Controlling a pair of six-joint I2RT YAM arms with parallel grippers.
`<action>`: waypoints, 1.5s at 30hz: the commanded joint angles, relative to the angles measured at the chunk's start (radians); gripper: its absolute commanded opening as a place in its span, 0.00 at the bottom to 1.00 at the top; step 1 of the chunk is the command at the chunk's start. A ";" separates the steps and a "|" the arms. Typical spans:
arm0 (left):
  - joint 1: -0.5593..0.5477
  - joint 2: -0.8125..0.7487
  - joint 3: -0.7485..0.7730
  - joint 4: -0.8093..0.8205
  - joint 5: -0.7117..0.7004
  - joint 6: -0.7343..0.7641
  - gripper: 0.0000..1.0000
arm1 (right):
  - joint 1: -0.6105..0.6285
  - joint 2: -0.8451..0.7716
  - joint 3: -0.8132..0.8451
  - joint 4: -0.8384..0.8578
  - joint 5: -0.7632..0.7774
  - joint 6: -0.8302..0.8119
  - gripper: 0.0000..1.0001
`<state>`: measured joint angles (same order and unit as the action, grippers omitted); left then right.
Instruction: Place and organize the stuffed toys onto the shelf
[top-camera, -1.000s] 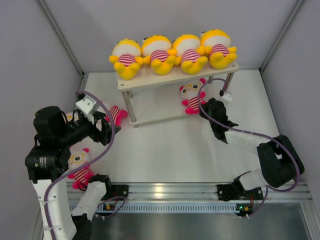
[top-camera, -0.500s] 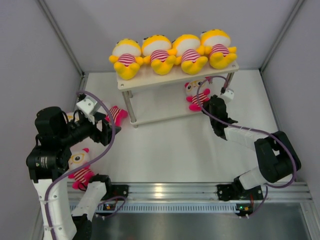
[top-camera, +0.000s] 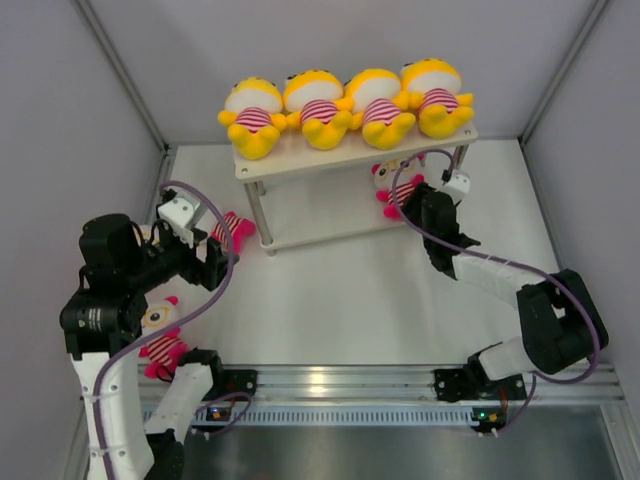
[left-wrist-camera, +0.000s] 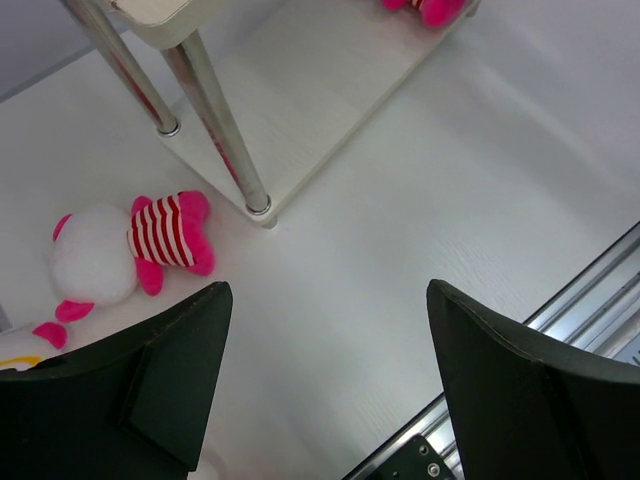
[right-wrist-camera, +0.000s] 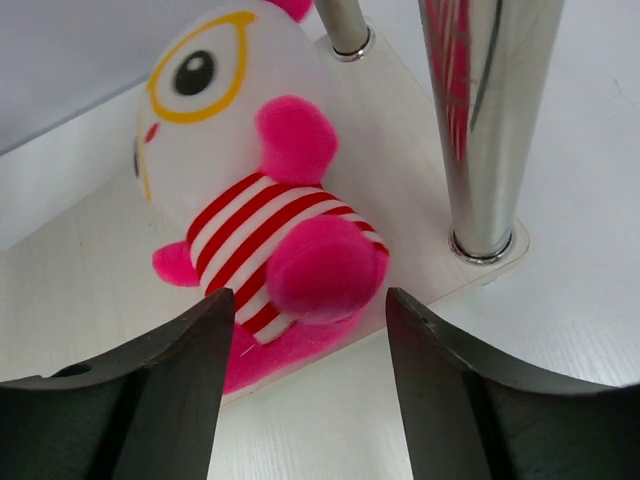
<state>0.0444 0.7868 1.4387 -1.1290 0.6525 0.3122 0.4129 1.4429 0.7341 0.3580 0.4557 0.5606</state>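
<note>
I read right gripper open, fingers apart just short of pink doll lying on shelf lower board. Metal leg crowds right side. Yellow dolls fill top tier. Left gripper wide, empty, over counter. Second pink doll face-down beside front leg. Third pink doll seems partly under left arm.

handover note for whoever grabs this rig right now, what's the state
Left pincer: open, empty, above the table near a pink doll lying by the shelf's left front leg.
Right pincer: open, not gripping, at the seated pink doll on the lower tier's right end.
Done: four yellow dolls on top tier, one pink below.
Left: that table doll, another pink one by the left arm's base; others may be hidden.
</note>
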 joint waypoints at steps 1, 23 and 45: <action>0.000 -0.003 -0.034 0.029 -0.135 0.011 0.85 | -0.019 -0.094 0.005 -0.014 0.012 -0.057 0.63; 0.012 0.114 -0.319 0.253 -0.541 -0.012 0.79 | -0.019 -0.231 -0.004 -0.062 -0.189 -0.146 0.72; 0.095 0.660 -0.322 0.702 -0.686 -0.061 0.79 | -0.016 -0.404 -0.029 -0.083 -0.252 -0.222 0.72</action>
<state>0.1375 1.4040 1.0973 -0.5549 0.0303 0.2558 0.4091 1.0676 0.7063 0.2630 0.2157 0.3672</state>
